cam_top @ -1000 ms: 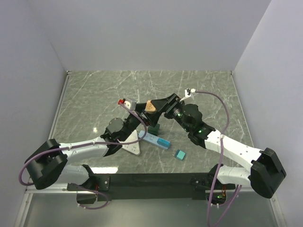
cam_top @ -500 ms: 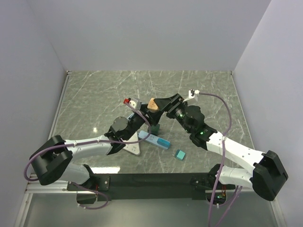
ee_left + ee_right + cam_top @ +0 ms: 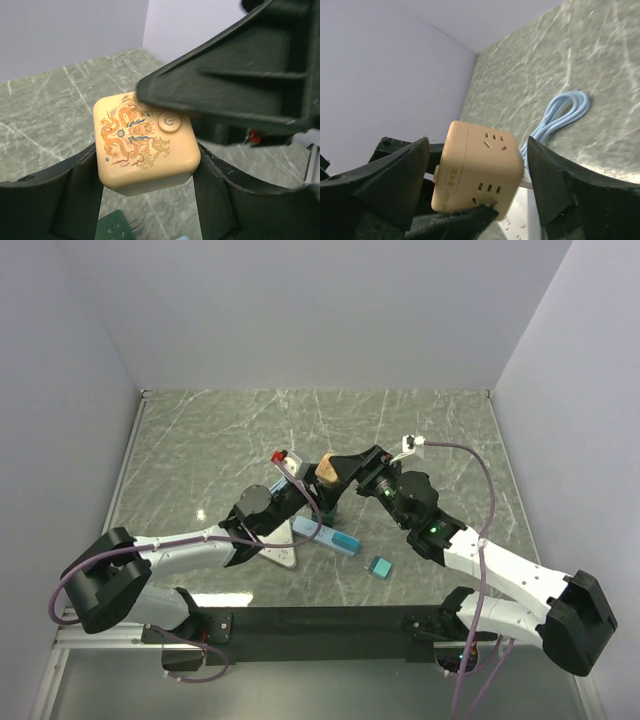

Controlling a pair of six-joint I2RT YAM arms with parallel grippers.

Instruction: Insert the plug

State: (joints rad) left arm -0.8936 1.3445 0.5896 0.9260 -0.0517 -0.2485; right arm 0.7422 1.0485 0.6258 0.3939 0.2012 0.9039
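Holding peach plastic cube power socket (image 3: 145, 145) aloft | left pincer (image 3: 146, 167): clamped on it | right pincer (image 3: 477, 150): apart, flanking it

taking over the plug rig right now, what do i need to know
Left tool: shut on the tan socket cube, holding it above the table.
Right tool: open, its fingers either side of the same cube with gaps.
On the table: white power strip under the left arm, looped blue cable, small teal block.
Done: cube is lifted and in the left tool's grip.
Left: nothing sits in the cube's visible sockets, so the insertion is not yet done. The two tools overlap closely; move with care.
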